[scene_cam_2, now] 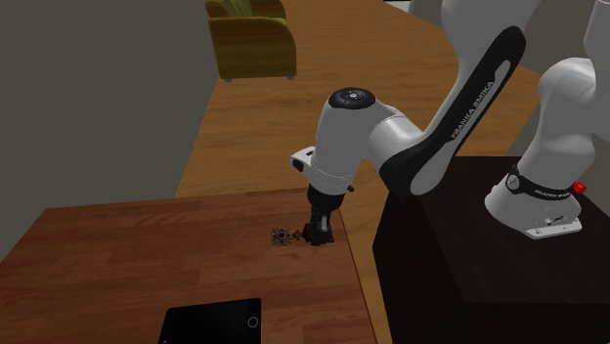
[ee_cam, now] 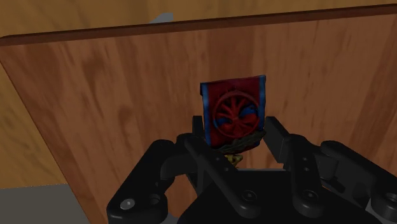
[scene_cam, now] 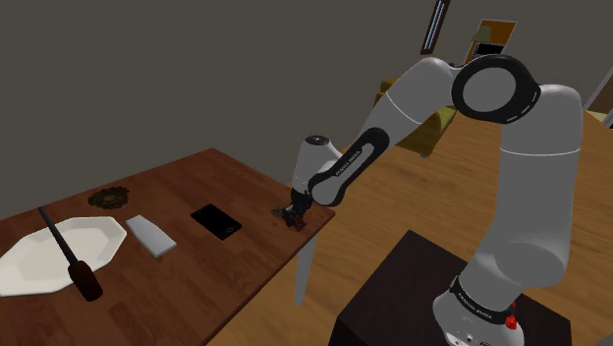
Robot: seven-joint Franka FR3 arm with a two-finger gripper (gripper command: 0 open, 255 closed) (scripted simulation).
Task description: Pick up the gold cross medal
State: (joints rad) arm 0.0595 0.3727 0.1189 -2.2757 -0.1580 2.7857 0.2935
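Note:
The medal has a red ribbon (ee_cam: 233, 111) with blue edges and a wheel pattern, plus a small gold cross (scene_cam_2: 282, 236). It lies near the corner of the wooden table (scene_cam: 196, 285) closest to the stand. My gripper (scene_cam: 295, 218) points straight down there, its tips at the tabletop. In the wrist view the two black fingers (ee_cam: 278, 132) stand apart on both sides of the ribbon, so the gripper (ee_cam: 235, 133) is open around it. In the second exterior view the gold cross lies on the wood just beside the gripper (scene_cam_2: 318, 235).
Further along the table lie a black tablet (scene_cam: 216, 220), a pale flat box (scene_cam: 150, 234), a white plate (scene_cam: 59, 254), a dark long-shafted tool and a dark wreath-like ring (scene_cam: 108, 197). The table edge runs right beside the gripper. A yellow armchair (scene_cam_2: 249, 39) stands on the floor beyond.

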